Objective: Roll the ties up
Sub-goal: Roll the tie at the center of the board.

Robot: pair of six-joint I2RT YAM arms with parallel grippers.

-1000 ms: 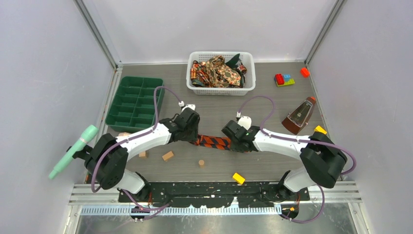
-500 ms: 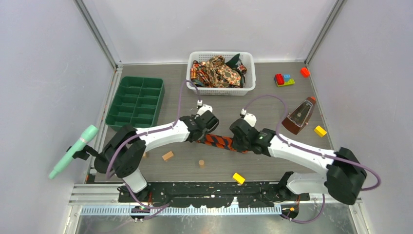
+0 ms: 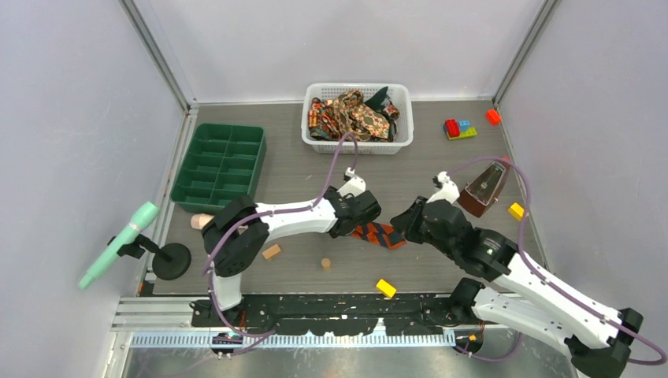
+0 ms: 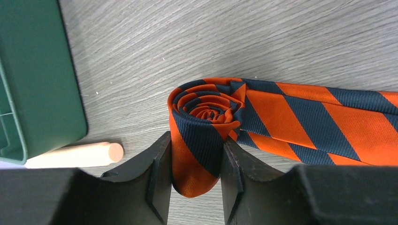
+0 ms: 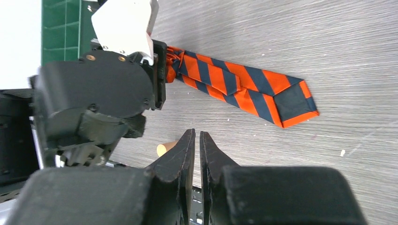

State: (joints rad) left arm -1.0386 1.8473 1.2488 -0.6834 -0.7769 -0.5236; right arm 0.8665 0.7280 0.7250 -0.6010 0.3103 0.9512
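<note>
An orange-and-dark striped tie point(image 3: 380, 233) lies on the table between the two arms. One end is wound into a tight spiral roll point(image 4: 206, 110), and my left gripper point(image 4: 196, 140) is shut on that roll, one finger on each side. The unrolled length runs right, ending in a flat pointed tip point(image 5: 294, 104). My right gripper point(image 5: 197, 133) is shut with nothing between its fingers, just to the right of the tie's tip point(image 3: 406, 223) and apart from it. More ties point(image 3: 354, 114), paisley and dark green, are piled in the white basket point(image 3: 356, 146).
A green compartment tray point(image 3: 220, 165) sits at the left. A metronome point(image 3: 482, 189) and yellow block point(image 3: 517, 211) are at the right, with toy bricks point(image 3: 459, 128) behind. A wooden block point(image 3: 272, 252), a small cylinder point(image 3: 325, 264) and a yellow block point(image 3: 385, 288) lie near the front.
Both arms have swung to the right. The left gripper has turned with the rolled end of the tie, leaving a shorter loose length. The right gripper has drawn off the tie's end.
</note>
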